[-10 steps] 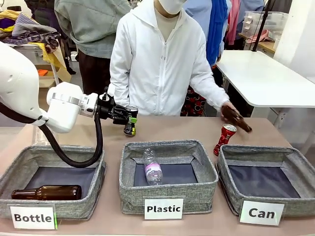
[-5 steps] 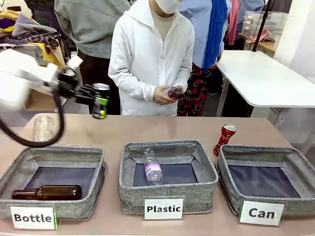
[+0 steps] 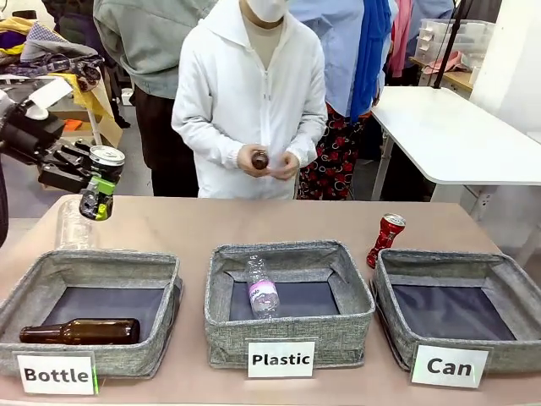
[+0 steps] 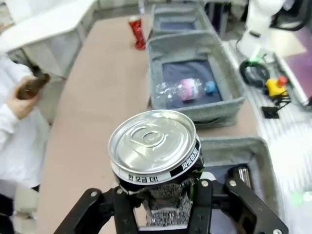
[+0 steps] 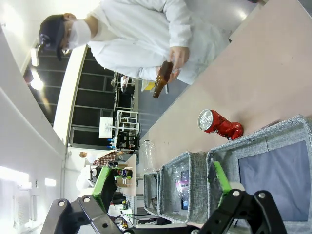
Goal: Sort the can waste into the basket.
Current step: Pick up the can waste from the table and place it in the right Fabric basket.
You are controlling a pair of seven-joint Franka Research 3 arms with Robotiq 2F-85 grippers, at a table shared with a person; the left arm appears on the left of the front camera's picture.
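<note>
The black can with a silver top (image 3: 101, 179) is gripped around its body by the left claw (image 3: 95, 193) and is held tilted in the air above the far left of the table (image 3: 211, 224), beyond the "Bottle" basket (image 3: 165, 292). In the left wrist view the can (image 4: 153, 146) is seen clamped between the claw's fingers (image 4: 163, 204), lid toward the camera. The right claw (image 5: 162, 171) is spread wide, with nothing held.

The dented red can (image 3: 385, 239) is stood leaning on the table, just beyond the far left corner of the "Can" basket (image 3: 387, 309), which lies at the near right, well apart from the held can.

A clear plastic bottle (image 3: 262, 288) is lying in the middle "Plastic" basket (image 3: 221, 326), and a brown glass bottle (image 3: 80, 331) in the "Bottle" basket. Another brown bottle (image 3: 260, 159) is held in both hands by the person at the far side.
</note>
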